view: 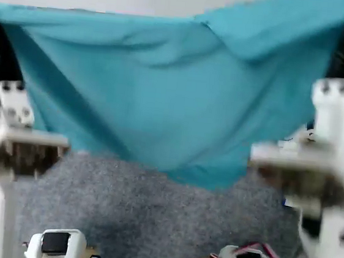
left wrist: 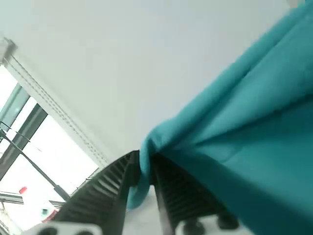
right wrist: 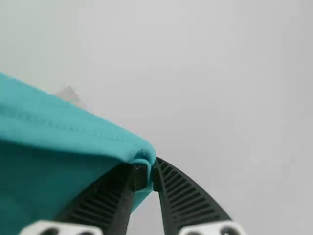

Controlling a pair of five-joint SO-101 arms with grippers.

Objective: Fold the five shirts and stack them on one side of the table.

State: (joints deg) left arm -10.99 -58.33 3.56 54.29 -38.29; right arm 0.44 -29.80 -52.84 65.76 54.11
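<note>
Above the table (view: 149, 225), left end effector (left wrist: 144, 160) and right end effector (right wrist: 145, 170) clamp the teal shirt (view: 163, 91).

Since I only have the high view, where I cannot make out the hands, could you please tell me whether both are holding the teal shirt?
Observer: The left hand is shut on a bunched edge of the teal shirt.
Operator: Thank you. And the right one?
Observer: The right hand is shut on a corner, where a stitched hem runs up to the pinch.
Operator: How deep is the left grip?
Observer: Cloth reaches well down between the left hand's fingers, not merely at their tips.
</note>
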